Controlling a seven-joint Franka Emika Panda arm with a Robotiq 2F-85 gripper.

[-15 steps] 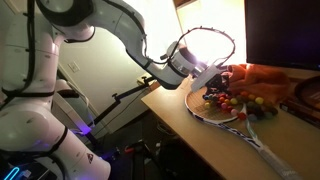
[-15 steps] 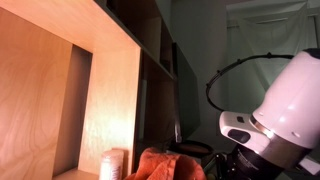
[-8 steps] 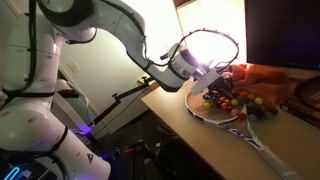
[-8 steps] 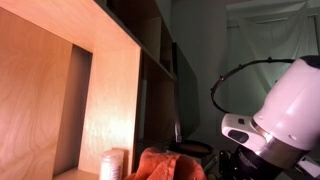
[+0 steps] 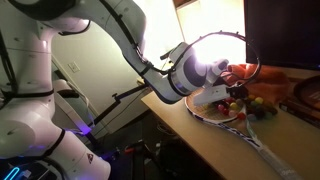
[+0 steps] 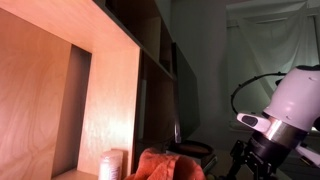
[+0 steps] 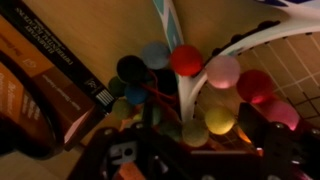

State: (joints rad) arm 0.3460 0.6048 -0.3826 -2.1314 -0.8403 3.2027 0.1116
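Gripper hangs low over the wooden table in an exterior view, right of centre in the frame, just above a cluster of coloured balls. The cluster lies on the head of a racket, with an orange cloth just behind it. In an exterior view the white arm fills the lower right, beside tall wooden shelves. The fingers there can't be made out. In the wrist view the gripper enters from the bottom edge with its jaws spread, pinching nothing. The cluster of coloured balls sits mid-frame between them, against the racket strings, with a book at the left.
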